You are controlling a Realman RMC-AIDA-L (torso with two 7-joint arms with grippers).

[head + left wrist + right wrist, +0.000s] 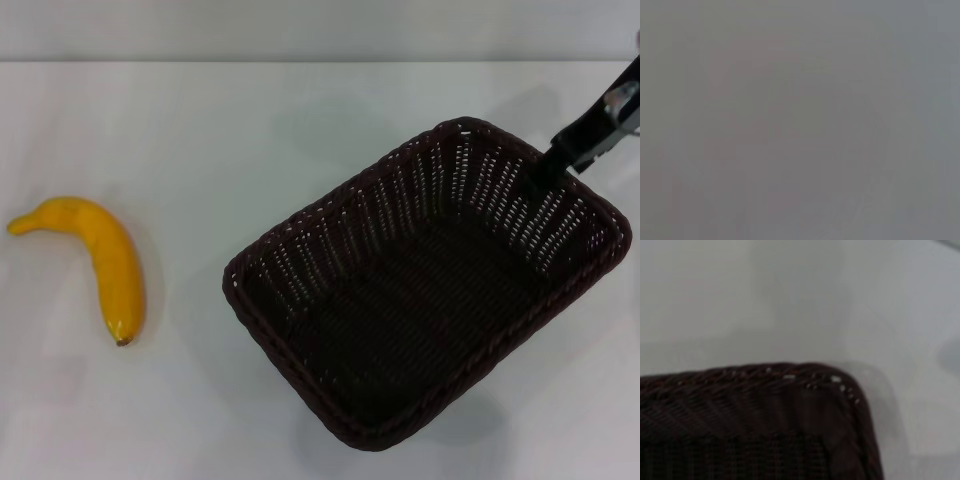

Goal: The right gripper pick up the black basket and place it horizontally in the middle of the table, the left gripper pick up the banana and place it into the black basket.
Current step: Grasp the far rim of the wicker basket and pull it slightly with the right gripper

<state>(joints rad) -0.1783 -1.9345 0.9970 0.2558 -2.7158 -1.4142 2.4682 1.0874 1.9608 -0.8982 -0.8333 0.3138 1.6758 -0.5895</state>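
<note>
The black basket (420,300) is to the right of the table's middle, turned diagonally, with a shadow under its near corner. My right gripper (548,165) comes in from the right edge, and its slim black finger grips the basket's far right rim. The right wrist view shows a rounded basket corner (755,410) up close over the white table (790,300). The banana (105,260) lies on the table (250,130) at the far left, dark tip toward me. My left gripper is out of view; the left wrist view is a blank grey.
The table's far edge meets a pale wall along the top of the head view. White tabletop lies between the banana and the basket.
</note>
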